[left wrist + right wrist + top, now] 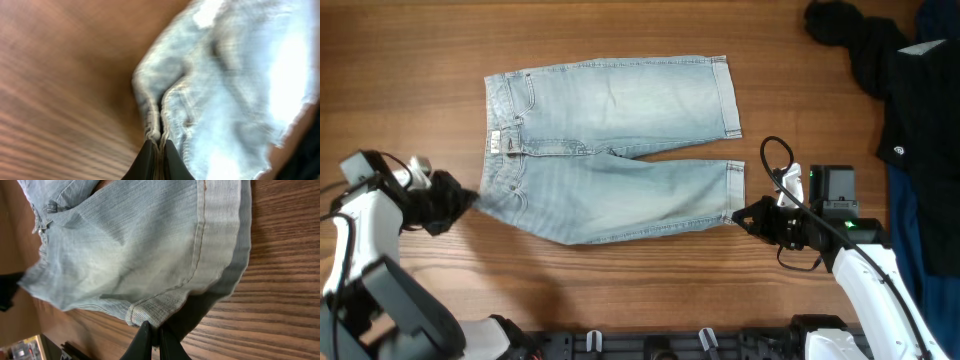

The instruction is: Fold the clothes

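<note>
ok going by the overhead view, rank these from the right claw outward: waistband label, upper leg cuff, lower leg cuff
1. lower leg cuff: its corner is pinched in the right claw
2. upper leg cuff: same end, farther back
3. waistband label: far across at the left end

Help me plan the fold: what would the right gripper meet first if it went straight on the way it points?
The shorts themselves: the right gripper is shut on the near leg's cuff corner, so pushing on would likely just bunch that denim ahead.
</note>
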`<state>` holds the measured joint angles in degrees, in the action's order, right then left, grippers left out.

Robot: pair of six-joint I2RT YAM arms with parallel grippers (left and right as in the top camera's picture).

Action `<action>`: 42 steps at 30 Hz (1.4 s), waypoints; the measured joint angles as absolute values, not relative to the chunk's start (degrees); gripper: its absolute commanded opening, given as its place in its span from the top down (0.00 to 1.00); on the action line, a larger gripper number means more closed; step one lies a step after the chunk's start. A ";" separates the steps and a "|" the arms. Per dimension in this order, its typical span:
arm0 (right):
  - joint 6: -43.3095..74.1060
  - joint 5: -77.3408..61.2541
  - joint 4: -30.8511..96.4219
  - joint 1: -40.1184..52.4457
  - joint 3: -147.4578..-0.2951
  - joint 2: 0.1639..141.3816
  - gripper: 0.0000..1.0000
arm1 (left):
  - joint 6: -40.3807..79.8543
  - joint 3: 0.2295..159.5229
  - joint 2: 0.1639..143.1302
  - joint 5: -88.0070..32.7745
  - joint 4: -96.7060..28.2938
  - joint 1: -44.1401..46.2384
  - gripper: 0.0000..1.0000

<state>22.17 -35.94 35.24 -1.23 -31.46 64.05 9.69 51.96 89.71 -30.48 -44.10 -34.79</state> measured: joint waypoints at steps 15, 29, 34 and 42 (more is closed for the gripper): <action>18.94 -32.99 55.22 -1.19 -51.83 56.51 0.96 | 3.03 54.26 68.34 -35.22 -59.77 -34.74 0.96; 19.55 -29.78 38.24 -0.80 -70.87 77.89 0.96 | 16.05 54.46 54.87 -16.12 -57.34 -33.58 0.96; 21.85 -33.43 20.62 -1.02 -70.91 91.55 0.95 | 17.58 54.52 68.88 -14.09 -46.76 -33.58 0.96; 23.00 -39.20 13.23 4.78 -71.00 101.56 0.44 | 18.35 54.52 79.29 -15.07 -40.36 -33.58 0.96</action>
